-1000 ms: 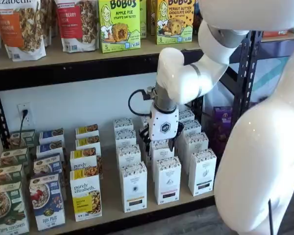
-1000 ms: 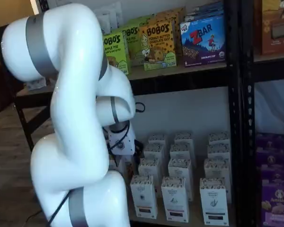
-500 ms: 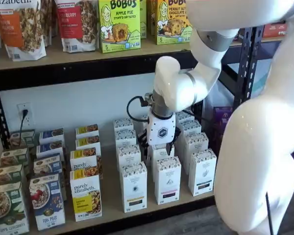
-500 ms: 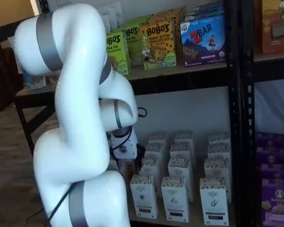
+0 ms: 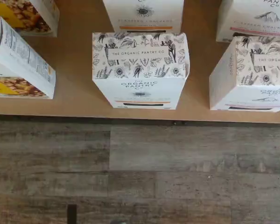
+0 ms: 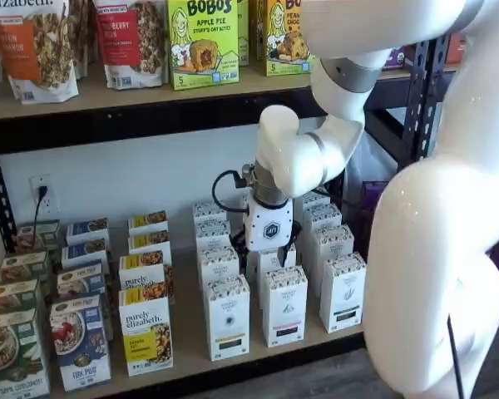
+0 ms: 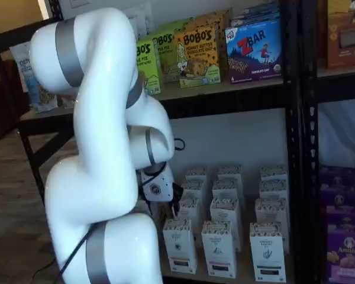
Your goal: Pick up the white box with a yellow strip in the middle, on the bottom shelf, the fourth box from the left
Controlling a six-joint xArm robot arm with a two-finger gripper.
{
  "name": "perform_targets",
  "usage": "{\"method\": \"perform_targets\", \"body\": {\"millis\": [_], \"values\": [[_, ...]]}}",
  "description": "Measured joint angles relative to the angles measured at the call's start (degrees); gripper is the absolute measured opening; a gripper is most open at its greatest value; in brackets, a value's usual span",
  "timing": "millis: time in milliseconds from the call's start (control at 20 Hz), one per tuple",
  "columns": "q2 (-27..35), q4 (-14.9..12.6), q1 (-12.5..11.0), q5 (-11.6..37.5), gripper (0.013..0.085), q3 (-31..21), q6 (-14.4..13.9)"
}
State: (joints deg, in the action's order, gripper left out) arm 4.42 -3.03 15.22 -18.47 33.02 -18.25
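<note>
We see the gripper hanging low over the bottom shelf, its white body just behind the front row of white cartons and above the second row. Its dark fingers show at either side of the body, so we can tell that the jaws are spread wide. In the other shelf view the gripper is largely masked by the arm, and the jaws are less clear there.

The white box stands upright at the front edge of the surface, in front of the jaws and a little to their left as the shelf view faces them, apart from them and not held. In the wrist view we look straight down on the white box: a speckled botanical top printed "The Organic Pantry Co", a pale yellow band and a dark label on its front face, its base near the lip of the bottom shelf.

A like white carton stands just beside it on one side, a purely elizabeth box on the other, and a further carton right behind it. Wood-grain floor lies beyond the shelf edge.
</note>
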Motion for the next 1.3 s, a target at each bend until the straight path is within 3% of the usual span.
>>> {"method": "perform_targets", "body": {"millis": [600,1300], "values": [[6.7,-1.6,0.1,2.4,0.085,4.0,-1.6],[16.3,-1.2,1.2,6.7,0.085,9.2,-2.4]]}}
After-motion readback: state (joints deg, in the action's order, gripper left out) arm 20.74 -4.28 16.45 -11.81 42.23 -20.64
